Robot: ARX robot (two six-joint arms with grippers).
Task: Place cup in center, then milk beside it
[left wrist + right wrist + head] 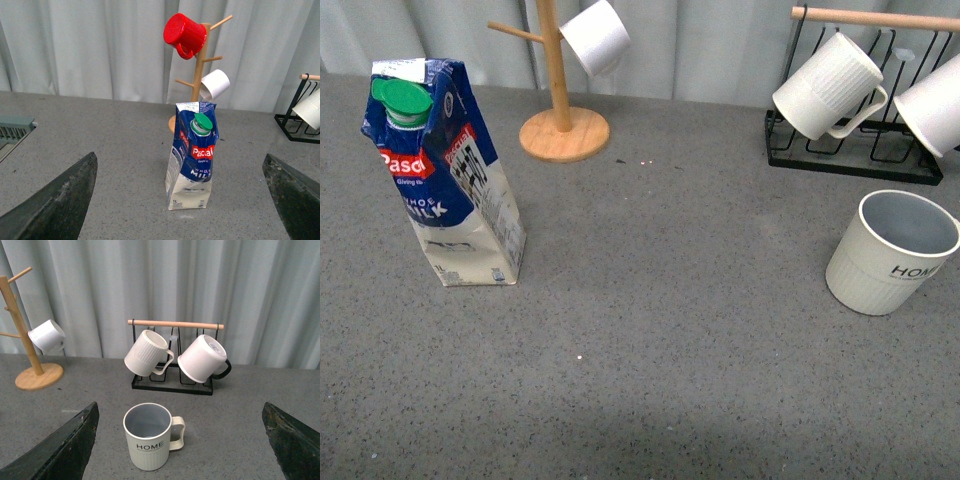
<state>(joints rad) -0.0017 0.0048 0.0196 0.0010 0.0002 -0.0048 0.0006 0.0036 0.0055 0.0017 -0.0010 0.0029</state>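
The cup [890, 250], a cream ribbed mug lettered "HOME" with a grey inside, stands upright at the right side of the grey table [660, 300]. In the right wrist view the cup [150, 437] sits ahead of my open right gripper [182, 450], closer to one finger. The milk [445, 175], a dented blue-and-white carton with a green cap, stands at the left. My open left gripper [182, 205] faces the milk [192, 157] from a distance, nothing between its fingers. Neither arm shows in the front view.
A wooden mug tree [560, 120] holding a small white cup [595, 38] stands at the back left; a red mug [185, 35] hangs higher on it. A black wire rack [850, 150] with two white mugs [825, 88] stands at the back right. A curtain closes the back.
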